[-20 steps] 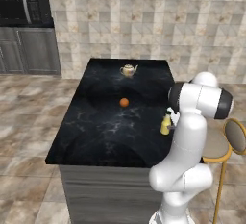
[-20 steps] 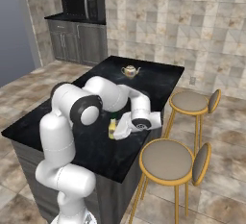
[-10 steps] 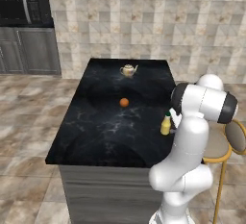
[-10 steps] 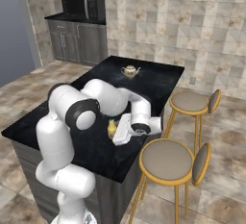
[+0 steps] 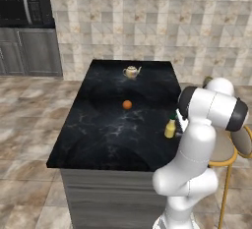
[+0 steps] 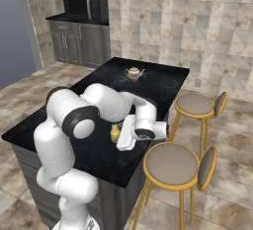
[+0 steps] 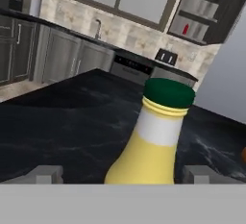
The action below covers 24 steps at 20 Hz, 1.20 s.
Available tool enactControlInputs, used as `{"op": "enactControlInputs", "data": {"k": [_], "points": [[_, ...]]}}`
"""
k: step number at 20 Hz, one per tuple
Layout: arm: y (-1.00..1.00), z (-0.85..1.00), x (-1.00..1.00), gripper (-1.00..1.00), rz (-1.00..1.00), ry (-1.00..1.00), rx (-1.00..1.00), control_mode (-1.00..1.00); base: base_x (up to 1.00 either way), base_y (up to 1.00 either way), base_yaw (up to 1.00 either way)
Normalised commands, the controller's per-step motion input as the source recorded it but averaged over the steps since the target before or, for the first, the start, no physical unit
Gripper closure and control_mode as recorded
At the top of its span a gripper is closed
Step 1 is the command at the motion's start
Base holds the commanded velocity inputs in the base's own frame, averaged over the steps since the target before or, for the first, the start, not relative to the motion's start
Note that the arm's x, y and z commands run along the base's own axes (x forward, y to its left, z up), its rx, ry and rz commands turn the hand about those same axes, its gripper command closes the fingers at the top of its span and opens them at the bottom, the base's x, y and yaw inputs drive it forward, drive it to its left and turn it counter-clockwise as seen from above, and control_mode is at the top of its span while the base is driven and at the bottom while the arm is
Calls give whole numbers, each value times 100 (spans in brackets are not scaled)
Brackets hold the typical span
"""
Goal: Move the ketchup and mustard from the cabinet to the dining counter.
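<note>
The mustard [image 7: 149,146], a yellow bottle with a green cap, stands upright on the black marble dining counter [image 5: 108,129] near its right edge. My gripper [image 7: 124,175] is open around it. Its fingertips [image 7: 45,175] stand well clear of the bottle on both sides. In the left base view the mustard [image 5: 170,128] sits just left of my arm's wrist. From the right base view the gripper [image 6: 120,134] reaches in level over the dining counter [image 6: 158,83] beside the mustard [image 6: 114,133]. The ketchup and the cabinet show at the upper right of the hand view.
A cream teapot [image 5: 131,71] stands at the counter's far end and a small orange ball [image 5: 127,104] lies mid-counter. Two round stools [image 6: 173,162] [image 6: 195,104] stand along the counter's right side. A microwave [image 5: 24,9] and dark base cabinets line the far wall.
My jaws have spread wider, away from the mustard's sides. The bottle stays upright in the same spot on the counter. The arm has drawn back a little.
</note>
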Motion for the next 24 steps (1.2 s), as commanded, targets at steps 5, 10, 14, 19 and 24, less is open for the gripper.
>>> {"op": "enactControlInputs", "data": {"k": [5,10,14,19,24], "points": [[-20,14,1,-100,2,-11,0,-100,0,0,0],[-20,21,0,-100,4,-14,0,-100,0,0,0],[-23,32,-7,-100,3,-17,0,-100,0,0,0],[-10,45,-52,-100,0,-18,0,-100,0,0,0],[0,46,-93,-100,0,-17,0,-100,0,0,0]]}}
